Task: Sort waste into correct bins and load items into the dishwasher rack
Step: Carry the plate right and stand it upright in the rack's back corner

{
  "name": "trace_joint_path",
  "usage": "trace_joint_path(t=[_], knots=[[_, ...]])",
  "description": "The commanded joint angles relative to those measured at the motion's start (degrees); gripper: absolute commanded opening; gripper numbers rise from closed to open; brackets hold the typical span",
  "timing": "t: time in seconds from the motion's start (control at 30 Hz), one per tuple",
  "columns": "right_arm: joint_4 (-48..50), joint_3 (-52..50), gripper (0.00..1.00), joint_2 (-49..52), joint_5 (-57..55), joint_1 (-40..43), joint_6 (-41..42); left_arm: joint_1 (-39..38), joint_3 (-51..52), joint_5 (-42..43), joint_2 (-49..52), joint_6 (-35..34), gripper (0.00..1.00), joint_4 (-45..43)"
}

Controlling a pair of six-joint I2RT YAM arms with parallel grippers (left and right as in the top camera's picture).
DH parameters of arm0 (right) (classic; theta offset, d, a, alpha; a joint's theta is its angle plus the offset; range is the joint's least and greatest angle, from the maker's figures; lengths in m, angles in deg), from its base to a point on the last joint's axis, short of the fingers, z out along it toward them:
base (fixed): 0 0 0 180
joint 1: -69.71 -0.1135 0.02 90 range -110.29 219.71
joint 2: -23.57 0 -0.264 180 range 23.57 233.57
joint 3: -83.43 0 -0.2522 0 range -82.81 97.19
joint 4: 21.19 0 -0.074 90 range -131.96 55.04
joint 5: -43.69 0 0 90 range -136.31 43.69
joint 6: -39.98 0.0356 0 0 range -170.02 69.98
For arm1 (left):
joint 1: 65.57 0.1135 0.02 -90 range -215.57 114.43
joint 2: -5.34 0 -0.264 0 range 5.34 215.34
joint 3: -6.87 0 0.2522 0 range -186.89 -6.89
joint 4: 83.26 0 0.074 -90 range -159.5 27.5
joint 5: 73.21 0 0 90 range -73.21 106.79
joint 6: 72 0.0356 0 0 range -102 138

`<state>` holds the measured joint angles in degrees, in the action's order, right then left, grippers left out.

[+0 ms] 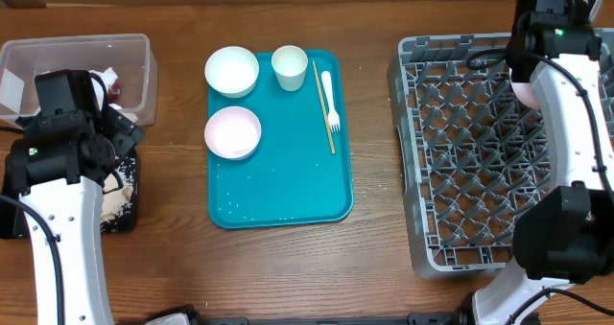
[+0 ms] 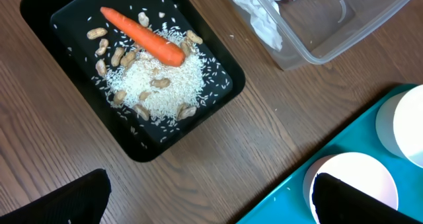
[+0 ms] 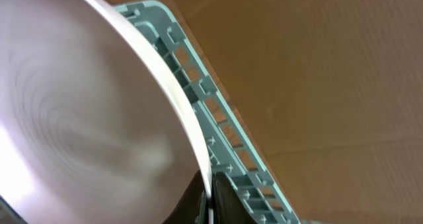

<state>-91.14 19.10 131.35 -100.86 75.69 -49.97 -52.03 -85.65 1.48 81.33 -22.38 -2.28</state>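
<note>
At the table's far right corner, the right tool (image 3: 210,201) was clamped on the rim of the white plate (image 3: 86,118), right against the dishwasher rack (image 1: 460,172) wall. Near the table's left edge, the left tool (image 2: 211,201) hung spread wide by the black tray (image 2: 41,11), which held the carrot (image 2: 142,36), peanuts (image 2: 99,34) and rice (image 2: 158,92).

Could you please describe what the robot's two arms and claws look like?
Both arms, the left arm and right arm, have smooth white tubular links joined by bulky black joint housings, each with a small green light. Thin black cables run alongside. The left claw has black fingers.
</note>
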Motion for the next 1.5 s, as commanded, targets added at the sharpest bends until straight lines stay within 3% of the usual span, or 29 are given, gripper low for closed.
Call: trace_joint_path(t=[0.0, 0.47, 0.8, 0.87, 0.93, 0.97, 1.0, 1.13, 1.2, 1.47], knots=[[3.4, -1.2, 0.04, -1.2, -0.2, 0.4, -5.6, 0.3, -1.1, -1.2, 0.1, -1.0, 1.00, -0.2], [8.4, -4.0, 0.04, -1.2, 7.6, 4.5, -13.8, 0.3, -1.1, -1.2, 0.1, -1.0, 1.00, -0.2], [5.9, -4.0, 0.06, -1.2, 14.7, 1.8, -11.0, 0.3, -1.1, -1.2, 0.1, -1.0, 1.00, -0.2], [5.8, -4.0, 0.15, -1.2, 15.1, 0.7, -9.8, 0.3, -1.1, -1.2, 0.1, -1.0, 1.00, -0.2], [5.6, -3.8, 0.52, -1.2, 15.1, -0.5, -8.1, 0.3, -1.1, -1.2, 0.1, -1.0, 1.00, -0.2], [5.4, -3.5, 0.91, -1.2, 15.2, -1.2, -7.0, 0.3, -1.1, -1.2, 0.1, -1.0, 1.00, -0.2], [5.1, -3.2, 1.00, -1.2, 15.4, -1.8, -6.4, 0.3, -1.1, -1.2, 0.1, -1.0, 1.00, -0.2], [1.3, 0.9, 1.00, -1.2, 18.6, -4.4, -2.1, 0.3, -1.1, -1.2, 0.1, -1.0, 1.00, -0.2], [-2.5, 5.2, 1.00, -1.2, 26.2, -5.2, 0.7, 0.3, -1.1, -1.2, 0.1, -1.0, 1.00, -0.2], [-13.4, 20.9, 1.00, -1.2, 75.3, -5.7, 2.4, 0.3, -1.1, -1.2, 0.1, -1.0, 1.00, -0.2]])
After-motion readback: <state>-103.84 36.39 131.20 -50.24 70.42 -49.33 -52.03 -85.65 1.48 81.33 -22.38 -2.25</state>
